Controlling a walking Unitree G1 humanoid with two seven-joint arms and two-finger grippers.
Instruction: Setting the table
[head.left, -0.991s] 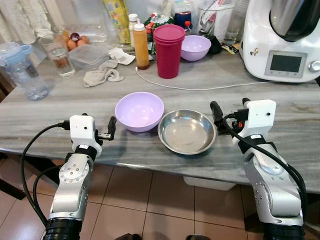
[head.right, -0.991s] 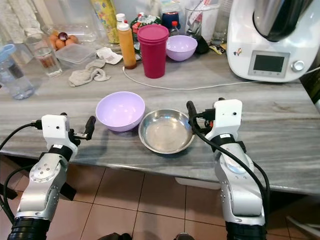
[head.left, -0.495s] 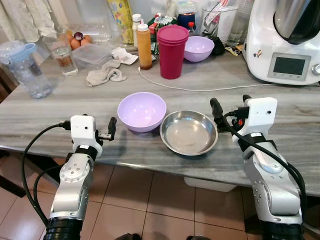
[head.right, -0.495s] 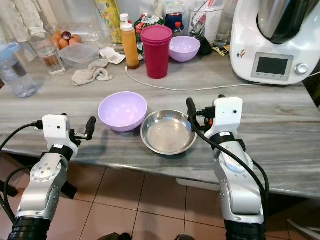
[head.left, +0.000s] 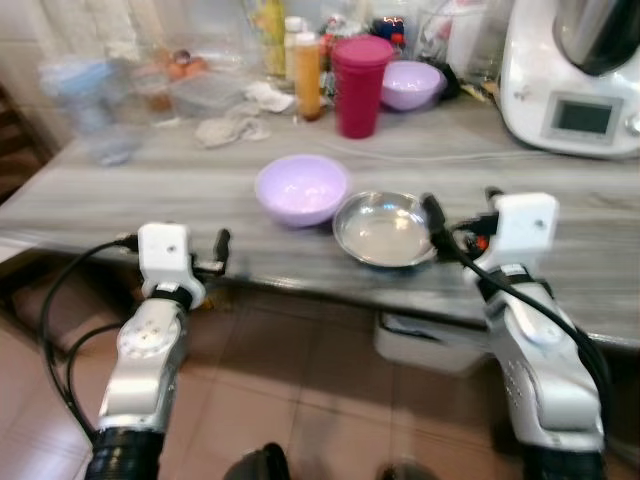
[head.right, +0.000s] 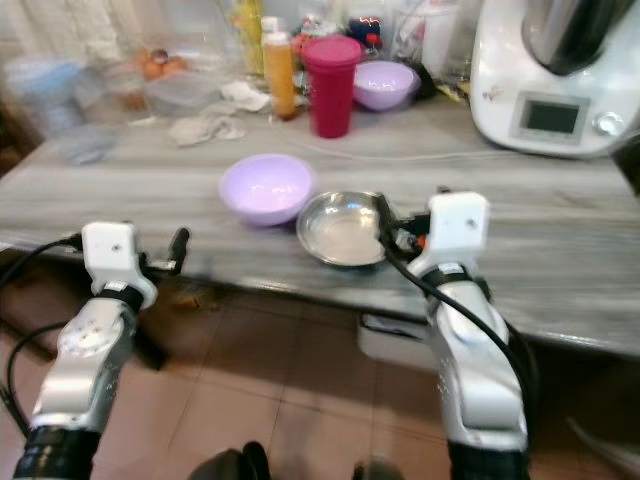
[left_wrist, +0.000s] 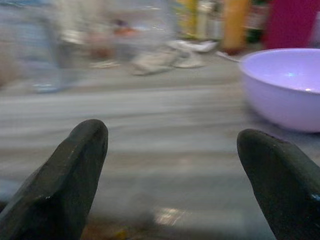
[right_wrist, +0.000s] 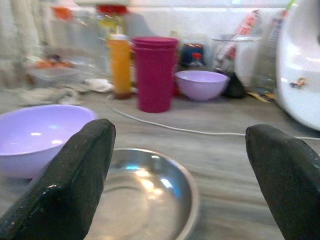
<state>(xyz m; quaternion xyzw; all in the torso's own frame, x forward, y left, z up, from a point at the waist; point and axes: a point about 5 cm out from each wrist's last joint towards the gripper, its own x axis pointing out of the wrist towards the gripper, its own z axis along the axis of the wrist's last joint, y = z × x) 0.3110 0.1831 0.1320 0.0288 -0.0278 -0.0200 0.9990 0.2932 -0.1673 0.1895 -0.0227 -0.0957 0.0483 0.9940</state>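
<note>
A round lilac plastic bowl sits just beside a shallow round steel dish on the grey streaked stone surface. Both empty claws, left claw and right claw, hover at its near edge, fingers spread apart.

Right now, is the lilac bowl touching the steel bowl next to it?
Cannot tell. In the left eye view the lilac bowl and the steel bowl sit rim to rim, but motion blur hides any gap. The right wrist view overlaps them too.
</note>
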